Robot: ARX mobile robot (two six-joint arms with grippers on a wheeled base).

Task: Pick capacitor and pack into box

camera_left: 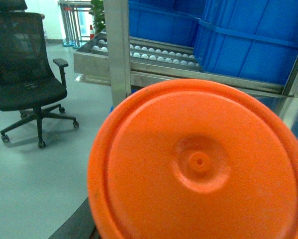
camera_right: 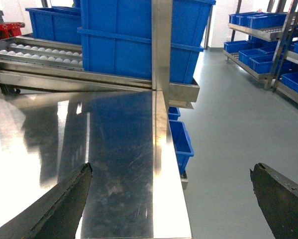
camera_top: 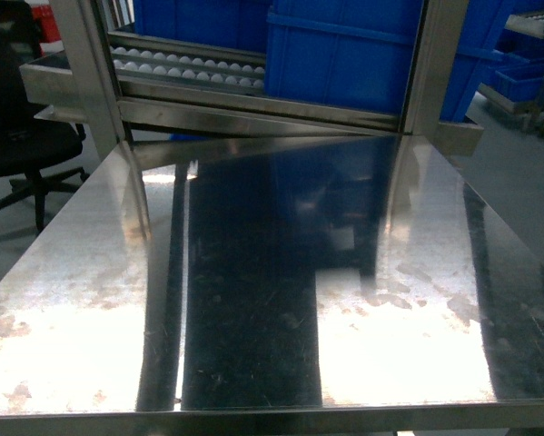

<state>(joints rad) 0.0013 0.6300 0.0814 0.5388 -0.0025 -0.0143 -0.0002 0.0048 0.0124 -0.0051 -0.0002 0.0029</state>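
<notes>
Step in hand: how far the picking and packing of the capacitor has got cannot be told; the pale pink box shows in no view.
Steel table (camera_top: 253, 300): polished and reflective, filling the near and middle of the head view; no arm and no task object appears on it there.
Right gripper (camera_right: 171, 199): claw spread wide, its two dark fingers (camera_right: 64, 209) at the near left and near right of the right wrist view, with nothing between them; it hangs over the table's right edge, partly above the grey floor.
Left gripper: not visible in its own wrist view, so whether it is spread or pressed together cannot be told.
Orange disc (camera_left: 203, 164): round moulded plastic with concentric ridges and a small central nub, filling the near right of the left wrist view; what it is cannot be told.
Task things: capacitor not made out for certain in any view; box out of view; their place cannot be told.
Blue bins (camera_top: 344, 54): large plastic crates on the roller rack (camera_top: 190, 68) at the far side.
Office chair (camera_left: 29, 84): black, on the floor at far left.
Next move, as a judgement: the capacitor is to be brought to the box and packed.
</notes>
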